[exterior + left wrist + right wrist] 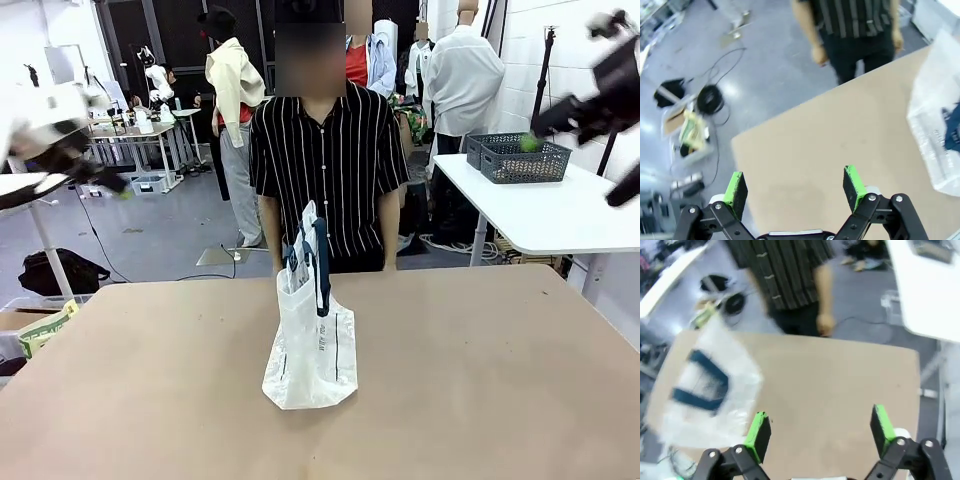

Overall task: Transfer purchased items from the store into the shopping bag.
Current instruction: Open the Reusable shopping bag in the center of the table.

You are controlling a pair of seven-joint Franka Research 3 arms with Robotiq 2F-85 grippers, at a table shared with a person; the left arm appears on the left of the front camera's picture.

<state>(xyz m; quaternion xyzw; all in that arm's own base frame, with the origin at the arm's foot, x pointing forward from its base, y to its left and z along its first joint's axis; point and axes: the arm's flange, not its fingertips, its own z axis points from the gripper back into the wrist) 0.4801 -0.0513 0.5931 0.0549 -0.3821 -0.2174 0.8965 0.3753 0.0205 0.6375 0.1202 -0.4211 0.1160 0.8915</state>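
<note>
Across the brown table (480,380), a person (327,170) in a striped shirt is standing at the far edge. Near its middle the shopping bag (310,350) is standing upright. Left gripper (795,182) and right gripper (822,427) are hovering above the tabletop, fingers spread, gripping nothing.

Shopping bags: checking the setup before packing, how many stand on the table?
1. The shopping bag stands upright near the middle of the table, in front of the person.

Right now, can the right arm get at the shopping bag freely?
Probably yes: the right arm hangs raised, jaws open, and bare table lies between it and the upright shopping bag.
</note>
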